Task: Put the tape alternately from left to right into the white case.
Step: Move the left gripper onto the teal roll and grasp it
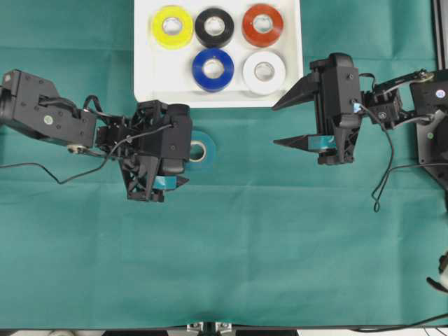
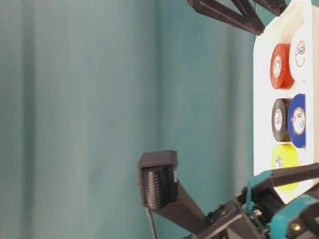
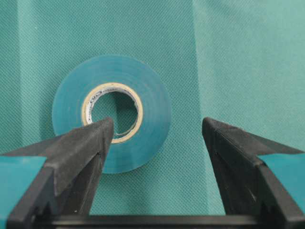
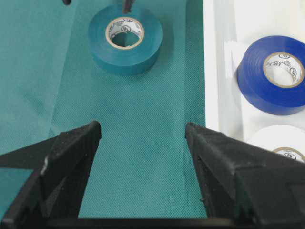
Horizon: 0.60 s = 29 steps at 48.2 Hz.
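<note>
While spread wide, left claw point(image 3: 157, 131) overhangs teal tape point(image 3: 112, 117).

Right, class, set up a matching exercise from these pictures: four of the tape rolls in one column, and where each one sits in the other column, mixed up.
Column A
1. teal roll
2. yellow roll
3. white roll
4. black roll

Column B, places as the overhead view shows them
a. in the white case, far row, middle
b. on the green cloth, outside the case, at the open left gripper
c. in the case, near row, right end
d. in the case, far row, left end

Pairs: 1-b, 2-d, 3-c, 4-a
</note>
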### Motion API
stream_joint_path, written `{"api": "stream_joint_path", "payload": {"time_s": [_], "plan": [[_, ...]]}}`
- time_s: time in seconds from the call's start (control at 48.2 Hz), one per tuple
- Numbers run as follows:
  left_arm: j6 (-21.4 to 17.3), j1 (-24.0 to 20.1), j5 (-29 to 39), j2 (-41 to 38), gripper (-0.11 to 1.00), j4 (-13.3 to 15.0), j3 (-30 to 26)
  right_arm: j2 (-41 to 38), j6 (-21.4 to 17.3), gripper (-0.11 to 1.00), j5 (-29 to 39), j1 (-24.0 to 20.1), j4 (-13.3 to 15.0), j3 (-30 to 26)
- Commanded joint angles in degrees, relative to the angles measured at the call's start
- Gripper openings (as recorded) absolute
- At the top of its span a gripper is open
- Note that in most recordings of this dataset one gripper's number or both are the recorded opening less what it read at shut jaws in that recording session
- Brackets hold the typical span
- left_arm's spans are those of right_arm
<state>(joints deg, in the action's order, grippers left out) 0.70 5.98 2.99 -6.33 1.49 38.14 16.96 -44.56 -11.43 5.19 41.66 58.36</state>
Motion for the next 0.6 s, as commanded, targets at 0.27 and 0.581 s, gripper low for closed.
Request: {"api": "stream_joint_path", "payload": {"time_s": [0.27, 0.581], "plan": [[-0.35, 0.09, -0.7, -0.35, 0.92, 0.0, -2.11, -0.09, -0.18, 0.79, -0.44, -0.18, 0.0, -0.44], [-0.09, 0.35, -0.7, -2.55, 0.92, 0.0, -3.43, -0.79, -0.18, 0.79, -0.44, -0.18, 0.0, -0.44]]}}
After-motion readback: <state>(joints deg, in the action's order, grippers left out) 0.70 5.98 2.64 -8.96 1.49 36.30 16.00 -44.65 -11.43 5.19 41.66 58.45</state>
